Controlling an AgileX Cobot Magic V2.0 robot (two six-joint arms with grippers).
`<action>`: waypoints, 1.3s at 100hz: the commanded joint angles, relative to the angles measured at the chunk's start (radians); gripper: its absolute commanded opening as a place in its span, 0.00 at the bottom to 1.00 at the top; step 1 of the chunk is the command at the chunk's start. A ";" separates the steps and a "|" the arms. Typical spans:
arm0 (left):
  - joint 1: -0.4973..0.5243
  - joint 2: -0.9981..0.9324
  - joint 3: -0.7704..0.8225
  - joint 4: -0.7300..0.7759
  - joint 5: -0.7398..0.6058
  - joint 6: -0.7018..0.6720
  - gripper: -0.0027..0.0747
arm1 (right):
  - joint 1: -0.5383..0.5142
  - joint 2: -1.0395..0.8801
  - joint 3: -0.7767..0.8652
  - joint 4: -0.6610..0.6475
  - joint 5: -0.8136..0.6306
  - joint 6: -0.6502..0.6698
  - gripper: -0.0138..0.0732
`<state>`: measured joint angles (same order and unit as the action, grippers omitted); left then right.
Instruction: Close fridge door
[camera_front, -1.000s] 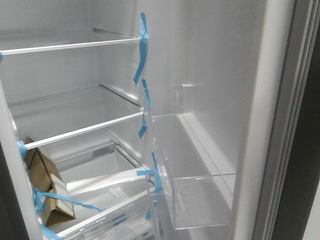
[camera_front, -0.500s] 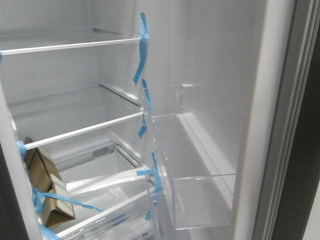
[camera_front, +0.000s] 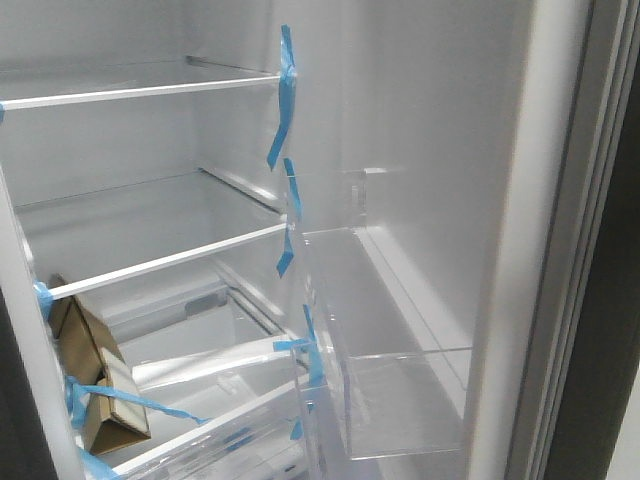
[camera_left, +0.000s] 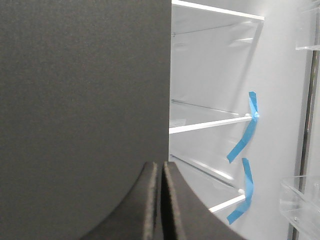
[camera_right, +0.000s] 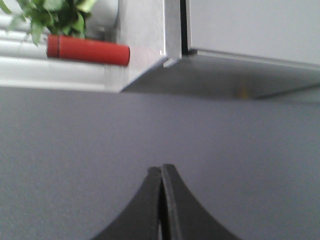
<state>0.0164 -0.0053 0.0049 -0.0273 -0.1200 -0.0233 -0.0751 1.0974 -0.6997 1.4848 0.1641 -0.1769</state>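
Almost nothing has shifted since a second ago. The fridge door (camera_front: 440, 150) stands open at three o'clock, its clear bin (camera_front: 400, 395) empty. Left gripper (camera_left: 161, 200) and right gripper (camera_right: 161, 200) are pressed together, empty. The door looks stiff and heavy: push its flat outer face, not the bins.

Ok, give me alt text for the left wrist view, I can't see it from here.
The left gripper, fingers pressed together, sits close to a matte dark grey panel filling half the frame. Past its edge, the open white fridge interior shows glass shelves and blue tape strips.
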 joint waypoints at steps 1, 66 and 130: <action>0.002 -0.022 0.035 -0.003 -0.073 -0.002 0.01 | -0.011 -0.008 -0.045 -0.006 0.056 -0.005 0.07; 0.002 -0.022 0.035 -0.003 -0.073 -0.002 0.01 | -0.011 -0.001 -0.051 0.031 0.235 -0.005 0.07; 0.002 -0.022 0.035 -0.003 -0.073 -0.002 0.01 | -0.011 0.062 -0.131 0.067 0.475 -0.005 0.07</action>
<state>0.0164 -0.0053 0.0049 -0.0273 -0.1200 -0.0233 -0.0856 1.1718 -0.7816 1.5030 0.5675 -0.1756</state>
